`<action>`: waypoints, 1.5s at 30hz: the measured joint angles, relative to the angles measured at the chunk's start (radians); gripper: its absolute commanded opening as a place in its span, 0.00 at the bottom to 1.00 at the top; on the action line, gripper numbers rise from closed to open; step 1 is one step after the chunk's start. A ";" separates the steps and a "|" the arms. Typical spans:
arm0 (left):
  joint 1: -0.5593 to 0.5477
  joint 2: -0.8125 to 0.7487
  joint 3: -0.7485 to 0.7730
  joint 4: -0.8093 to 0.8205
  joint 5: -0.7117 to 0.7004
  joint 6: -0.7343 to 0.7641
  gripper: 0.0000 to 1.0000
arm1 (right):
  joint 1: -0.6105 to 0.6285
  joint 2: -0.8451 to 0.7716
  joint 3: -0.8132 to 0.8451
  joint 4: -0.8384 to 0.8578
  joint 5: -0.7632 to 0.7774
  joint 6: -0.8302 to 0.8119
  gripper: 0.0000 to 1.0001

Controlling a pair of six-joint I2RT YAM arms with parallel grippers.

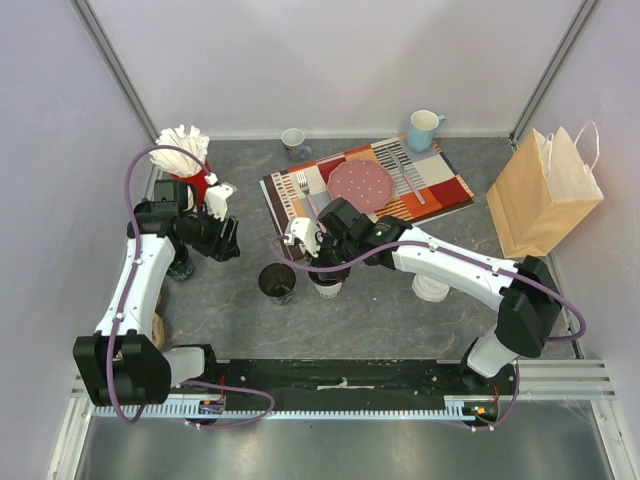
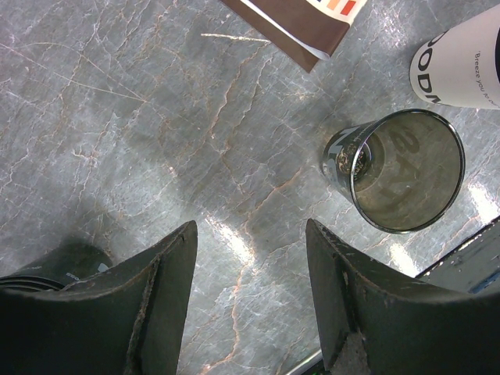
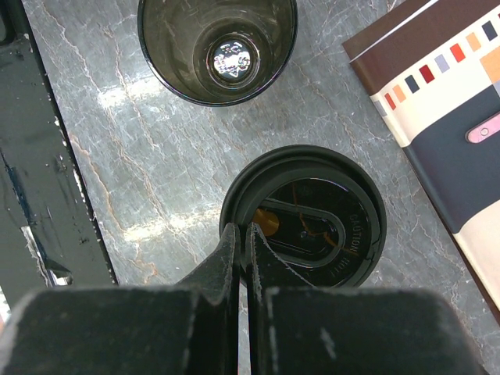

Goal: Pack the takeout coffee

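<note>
A cream-white takeout coffee cup (image 1: 328, 288) with a black sip lid (image 3: 312, 211) stands upright on the grey table, just below the placemat. My right gripper (image 3: 242, 229) is shut, with its tips at the lid's left rim; seen from above, the right gripper (image 1: 320, 263) hangs over the cup. The same cup's printed white wall (image 2: 461, 66) shows at the top right of the left wrist view. My left gripper (image 2: 250, 226) is open over bare table with nothing between its fingers, and the left gripper (image 1: 226, 240) sits well left of the cup.
A dark glass tumbler (image 1: 277, 282) stands beside the cup. A brown paper bag (image 1: 545, 195) stands open at the right. A striped placemat (image 1: 440, 190) carries a pink plate (image 1: 361, 185). A white round thing (image 1: 432, 289) is half hidden by the right arm. Mugs (image 1: 424, 130) stand at the back.
</note>
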 measured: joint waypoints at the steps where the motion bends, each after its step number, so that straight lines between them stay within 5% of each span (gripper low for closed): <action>1: 0.000 0.000 0.000 0.000 0.000 0.000 0.65 | 0.000 -0.001 -0.001 0.000 0.000 0.005 0.00; 23: 0.000 0.000 0.000 0.000 0.000 0.002 0.65 | -0.001 -0.028 -0.066 0.082 -0.003 0.041 0.00; 32: 0.000 0.000 0.000 0.000 0.000 0.003 0.65 | -0.001 -0.032 -0.069 0.085 -0.003 0.052 0.27; 45: 0.000 0.000 0.000 -0.011 -0.001 0.004 0.65 | -0.001 -0.033 -0.069 0.072 -0.001 0.053 0.50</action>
